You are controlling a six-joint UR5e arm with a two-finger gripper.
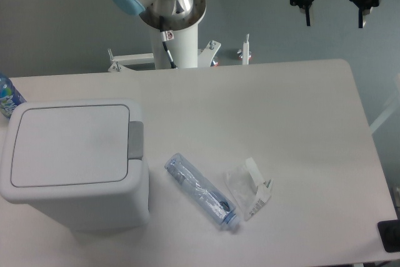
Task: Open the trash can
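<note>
Closed trash can [72,161], crushed bottle [201,191] beside it, gripper [334,22] spread above table [300,123]

The bin [75,164] stands at lower left on the table [300,123]. A bottle [201,191] lies right of it, a wrapper [249,187] beside that. The gripper [334,20] hangs at upper right.

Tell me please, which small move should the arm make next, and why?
Probably carry the gripper left and down toward the push-button tab on the trash can. The lid is shut, and the open fingers hang far away, holding nothing.
</note>
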